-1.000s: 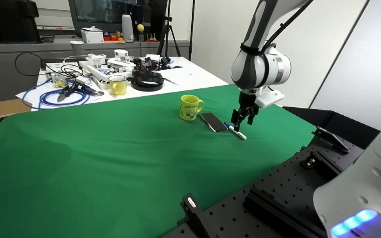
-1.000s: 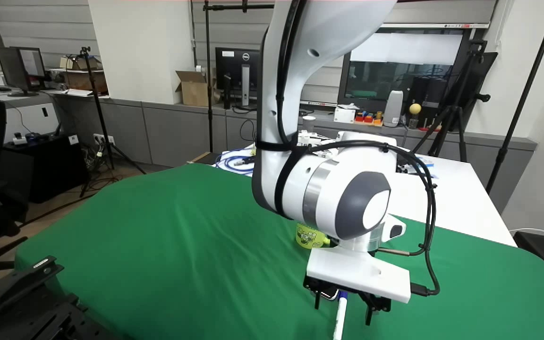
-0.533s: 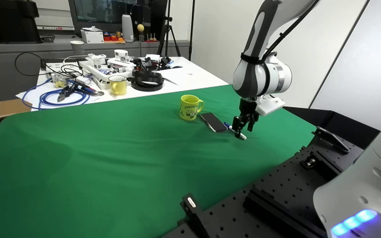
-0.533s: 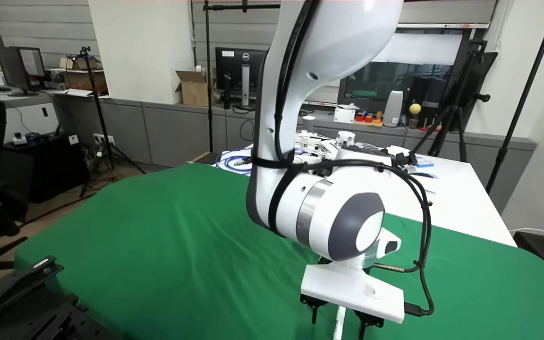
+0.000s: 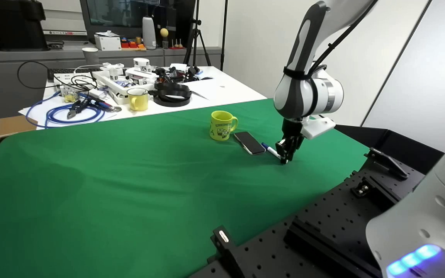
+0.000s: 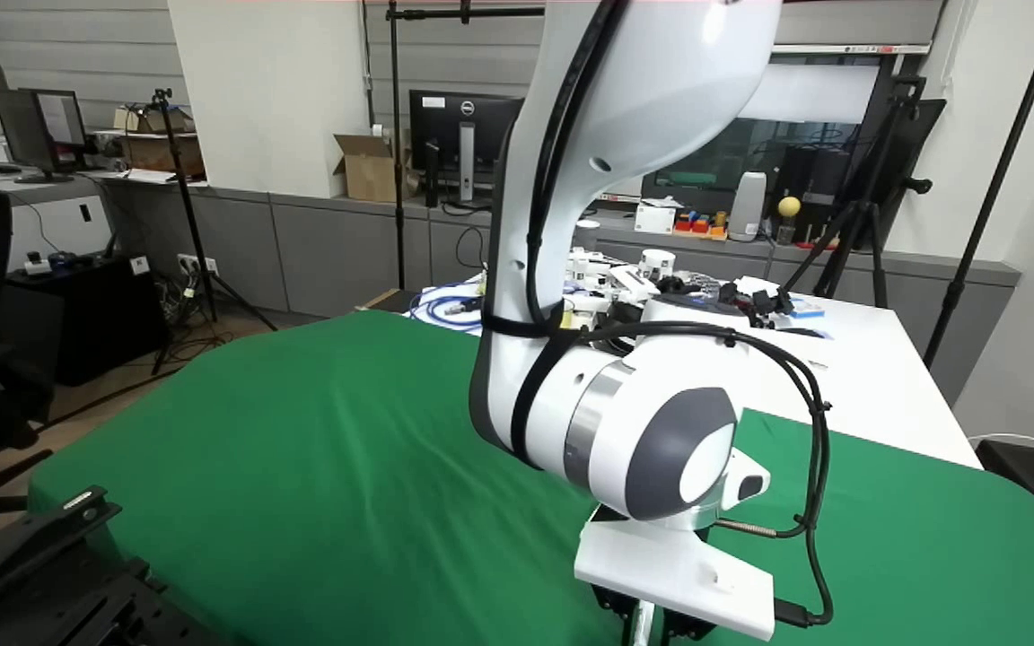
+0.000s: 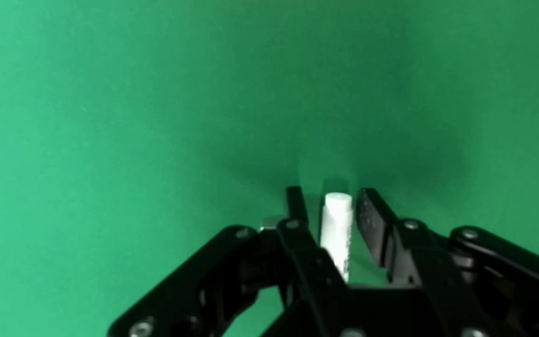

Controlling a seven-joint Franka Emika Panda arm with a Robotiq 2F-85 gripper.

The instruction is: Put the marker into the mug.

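The marker (image 5: 271, 150) lies on the green cloth, its blue cap toward the phone and its white end at my gripper. In the wrist view, the white end of the marker (image 7: 337, 224) stands between the two fingers of my gripper (image 7: 331, 191). The fingers are partly closed, with a strip of green showing on each side of the marker; the right one is nearer to it. The yellow-green mug (image 5: 219, 126) stands upright beyond the phone, its handle toward the arm. The arm hides it in an exterior view where only the marker's white part (image 6: 643, 621) shows.
A black phone (image 5: 249, 143) lies flat between the mug and the marker. Behind the cloth, a white table (image 5: 222, 90) carries cables, tools and a pale yellow cup (image 5: 138, 99). A black perforated mounting plate (image 5: 307, 231) borders the cloth on the robot's side.
My gripper has come down and shifted slightly toward the marker's white end. Its fingers have drawn much closer together around the marker. Marker, phone and mug have stayed in place.
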